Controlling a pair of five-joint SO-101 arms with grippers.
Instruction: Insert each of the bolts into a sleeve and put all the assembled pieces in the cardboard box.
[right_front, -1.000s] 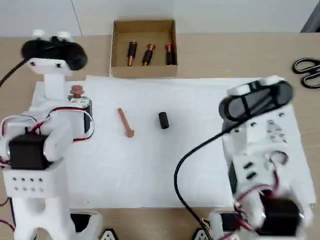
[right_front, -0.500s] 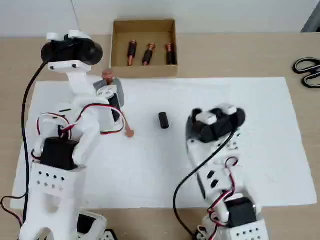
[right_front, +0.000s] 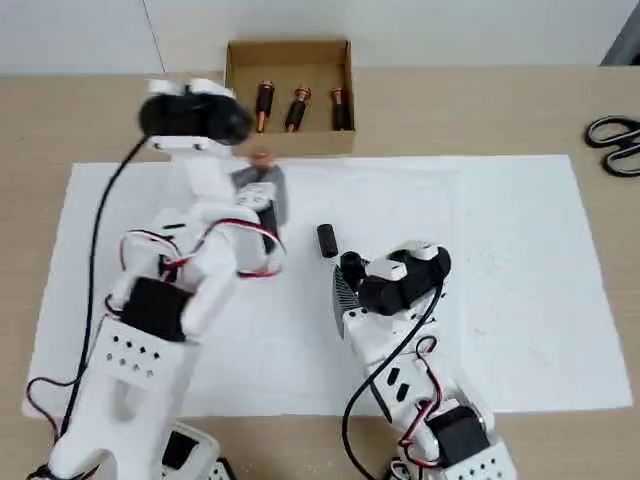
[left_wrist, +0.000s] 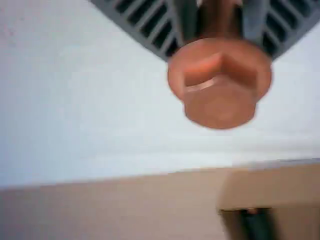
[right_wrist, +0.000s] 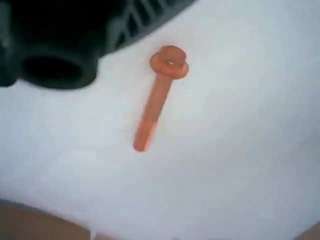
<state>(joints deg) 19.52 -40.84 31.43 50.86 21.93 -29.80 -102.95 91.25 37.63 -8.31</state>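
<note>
Bolt (left_wrist: 220, 82) sits clamped in left hand (left_wrist: 220, 17).

Two white printed arms, black servos, loose wiring.
On left arm (right_front: 205, 265): white plastic links, boxy black servo (right_front: 155, 305) in the middle, base plate (right_front: 130, 352) drilled with a grid of small round holes, looped red, white and black wires (right_front: 222, 232), thin black cable (right_front: 100, 225) down the side, rounded black camera housing (right_front: 190, 115) on a white bracket. On left gripper (left_wrist: 220, 45): grey fingers (left_wrist: 142, 20) with slotted ribbing. On right arm (right_front: 400, 350): same white shells with a few small holes, second black servo (right_front: 460, 435) low down, red and white leads (right_front: 430, 385), black cord (right_front: 352, 405) curving to the base, rounded black pod (right_front: 400, 280) with white caps on top.
</note>
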